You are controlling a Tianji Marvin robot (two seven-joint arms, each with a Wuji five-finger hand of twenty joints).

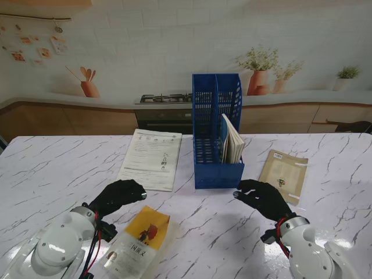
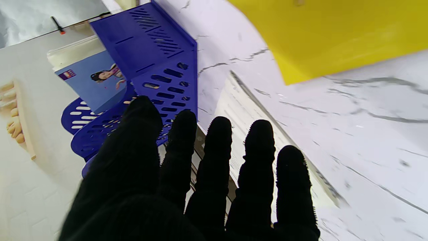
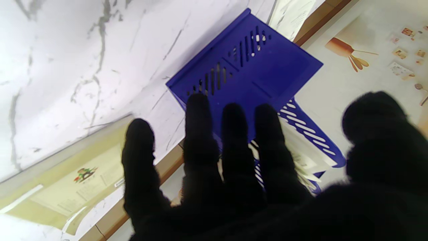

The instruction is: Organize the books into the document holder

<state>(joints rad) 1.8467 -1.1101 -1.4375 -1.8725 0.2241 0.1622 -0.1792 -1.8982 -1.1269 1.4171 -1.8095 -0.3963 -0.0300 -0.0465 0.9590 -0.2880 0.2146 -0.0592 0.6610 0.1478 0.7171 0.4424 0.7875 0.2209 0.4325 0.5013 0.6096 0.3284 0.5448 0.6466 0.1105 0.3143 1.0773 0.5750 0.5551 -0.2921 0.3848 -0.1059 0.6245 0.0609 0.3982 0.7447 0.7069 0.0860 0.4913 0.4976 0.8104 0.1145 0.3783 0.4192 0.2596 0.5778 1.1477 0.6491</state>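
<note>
A blue document holder (image 1: 216,131) stands upright at the table's middle, with several books (image 1: 232,141) leaning in its right slot. A white booklet (image 1: 151,158) lies flat to its left. A tan book (image 1: 283,174) lies flat to its right. A yellow book (image 1: 139,242) lies near me, beside my left hand (image 1: 118,196), which hovers open with nothing in it. My right hand (image 1: 263,198) is open too, between the holder and the tan book. In the wrist views I see the holder (image 2: 157,63) (image 3: 247,70), the yellow book (image 2: 334,33) and the tan book (image 3: 67,187).
The marble table (image 1: 58,168) runs to a kitchen-print backdrop (image 1: 116,52) behind the holder. Both forearms (image 1: 58,244) (image 1: 308,250) rise from the near corners.
</note>
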